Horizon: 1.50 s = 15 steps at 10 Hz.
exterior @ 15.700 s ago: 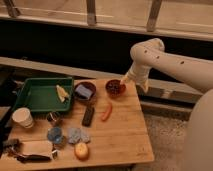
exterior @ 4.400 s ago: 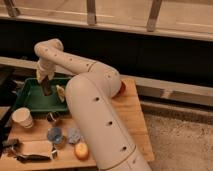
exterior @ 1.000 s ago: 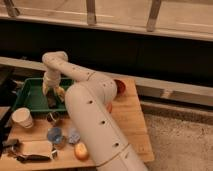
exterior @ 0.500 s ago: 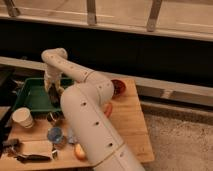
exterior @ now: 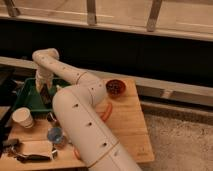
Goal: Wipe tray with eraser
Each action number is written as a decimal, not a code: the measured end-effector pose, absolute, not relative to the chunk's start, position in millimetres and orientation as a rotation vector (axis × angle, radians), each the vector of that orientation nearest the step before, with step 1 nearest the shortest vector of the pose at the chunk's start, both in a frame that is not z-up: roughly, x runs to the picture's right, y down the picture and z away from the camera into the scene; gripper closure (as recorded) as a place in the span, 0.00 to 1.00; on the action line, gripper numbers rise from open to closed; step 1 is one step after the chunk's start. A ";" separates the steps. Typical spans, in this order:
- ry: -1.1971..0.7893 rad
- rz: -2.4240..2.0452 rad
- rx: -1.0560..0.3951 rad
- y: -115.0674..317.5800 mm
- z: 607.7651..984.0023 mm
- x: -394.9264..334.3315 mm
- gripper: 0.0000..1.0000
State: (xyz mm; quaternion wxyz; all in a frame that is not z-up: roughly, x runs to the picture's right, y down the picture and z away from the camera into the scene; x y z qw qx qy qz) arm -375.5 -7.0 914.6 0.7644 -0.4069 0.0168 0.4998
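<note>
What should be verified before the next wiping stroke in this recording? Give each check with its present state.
1. Gripper is down over the tray: ok.
2. Gripper is shut: ok.
3. Eraser is in the grip: cannot tell, hidden by the arm.
4. Eraser touches the tray floor: cannot tell.
5. Paper cup stands outside the tray, off the wiping path: ok.
6. Bowl stands well away from the tray: ok.

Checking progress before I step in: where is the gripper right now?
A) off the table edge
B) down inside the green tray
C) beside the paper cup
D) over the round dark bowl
B: the gripper sits low at the end of the arm, within the rim of the tray, away from the bowl and the cup.
</note>
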 end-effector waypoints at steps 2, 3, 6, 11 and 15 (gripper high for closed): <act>0.092 1.067 -0.936 7.6 908.2 -357.7 1.00; 0.105 1.074 -0.937 8.2 908.5 -351.4 1.00; 0.118 1.127 -0.891 -14.4 926.4 -330.3 1.00; 0.023 1.106 -0.902 -27.6 932.5 -361.0 1.00; 0.008 1.040 -1.050 4.0 906.8 -360.4 1.00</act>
